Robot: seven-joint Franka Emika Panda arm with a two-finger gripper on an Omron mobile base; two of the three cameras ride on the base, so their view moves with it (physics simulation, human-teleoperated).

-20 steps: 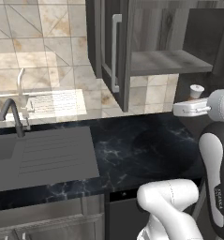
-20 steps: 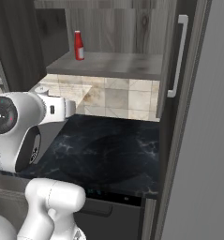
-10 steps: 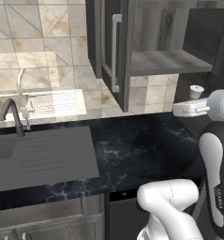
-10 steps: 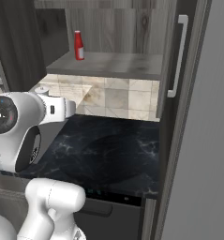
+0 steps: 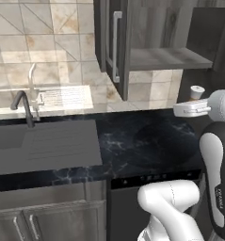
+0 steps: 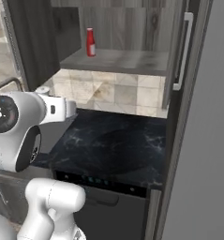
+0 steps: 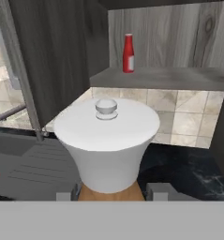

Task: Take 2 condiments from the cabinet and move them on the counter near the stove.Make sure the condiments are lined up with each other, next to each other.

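- The gripper point(image 7: 111, 191) holds the shorter orange-brown bottle point(image 7: 111, 192): its 2 fingers point(image 7: 66, 193) press the brown body from either side, just below the wide white cap point(image 7: 107, 140).
- In the left base view the same white cap point(image 5: 196, 91) pokes up just behind the arm's wrist, above the glossy black counter point(image 5: 132, 141) and below the level of the cabinet shelf point(image 5: 168, 59).
- The slim red bottle point(image 6: 90, 42) stands upright on that grey shelf inside the open dark grey cabinet point(image 6: 26, 37), toward the shelf's left end in the right base view; the hand view shows the red bottle point(image 7: 128, 53) on the shelf beyond the held cap.
- The held bottle is clear of the shelf, lower than it and out in front of it.
- 1 long silver bar handle point(image 5: 116, 44) runs down the open cabinet door, left of the shelf in the left base view.
- Further left of the cabinet, a dark sink point(image 5: 38, 146) with a curved faucet point(image 5: 23, 106) is set into the counter.
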